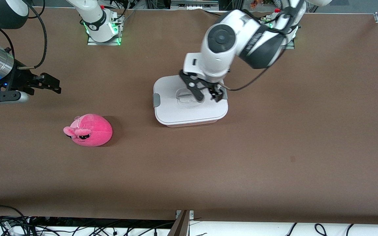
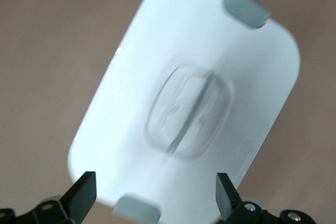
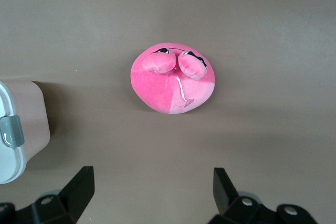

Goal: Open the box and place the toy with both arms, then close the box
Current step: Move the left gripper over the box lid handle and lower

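One toy [image 1: 89, 130], hot-pink plush with sleepy dark eyes and small ears, sits nearest the front camera on the brown surface [image 1: 274, 147], toward the right arm's end, nothing touching it and bare surface all round. One box [image 1: 189, 101], farther from the camera than the toy and near the middle of the surface, stands well apart from it; white lid [image 1: 176, 113] still on, two grey clips, one at the end facing the toy [image 1: 156, 99], the other partly seen beside the left tool in the front view. Clear recessed handle [image 1: 189, 97] in the lid's middle. Pink tub wall shows just under the lid in the right wrist view [image 3: 31, 114]. Two arms, two tools. Left tool [image 1: 205, 93] hangs over the lid at the handle, fingers [image 2: 84, 192] spread wide, released, gripping nothing; the fingertips don't touch the lid. Right tool [image 1: 49, 86] waits over bare surface near the right arm's edge, fingers [image 3: 79, 187] also spread apart and empty, with the toy below its wrist camera. Plenty of open surface between toy and box, and a wide bare stretch from both down to the camera-side edge. Cables [image 1: 18, 224] lie off the surface along that edge.
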Action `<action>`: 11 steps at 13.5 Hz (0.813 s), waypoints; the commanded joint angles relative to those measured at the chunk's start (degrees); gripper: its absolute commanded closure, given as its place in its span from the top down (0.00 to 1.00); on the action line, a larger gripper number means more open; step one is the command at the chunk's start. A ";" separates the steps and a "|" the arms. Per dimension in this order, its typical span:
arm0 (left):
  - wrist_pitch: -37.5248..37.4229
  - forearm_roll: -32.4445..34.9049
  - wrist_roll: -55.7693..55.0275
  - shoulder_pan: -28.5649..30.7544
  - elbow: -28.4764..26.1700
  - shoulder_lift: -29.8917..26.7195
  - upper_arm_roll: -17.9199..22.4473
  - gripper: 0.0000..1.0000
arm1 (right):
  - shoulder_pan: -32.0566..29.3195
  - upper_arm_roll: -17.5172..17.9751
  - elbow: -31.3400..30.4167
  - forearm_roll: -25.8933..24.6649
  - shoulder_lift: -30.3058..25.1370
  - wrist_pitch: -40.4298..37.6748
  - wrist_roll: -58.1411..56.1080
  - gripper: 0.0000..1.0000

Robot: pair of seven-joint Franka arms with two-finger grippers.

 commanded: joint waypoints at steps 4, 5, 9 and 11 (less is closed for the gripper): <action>13.10 8.17 3.87 -5.61 -4.04 4.32 0.88 1.00 | -0.72 0.67 -0.15 0.22 -0.34 -0.40 -0.17 1.00; 13.55 10.72 3.87 -5.97 -4.04 5.03 0.88 1.00 | -0.72 0.67 -0.15 0.22 -0.34 -0.40 -0.17 1.00; 13.64 13.30 5.00 -6.94 -4.04 6.26 0.53 1.00 | -0.72 0.67 -0.15 0.22 -0.34 -0.40 -0.17 1.00; 13.64 13.30 6.41 -6.94 -4.13 6.35 0.44 1.00 | -0.72 0.58 -0.15 0.22 -0.34 -0.40 -0.17 1.00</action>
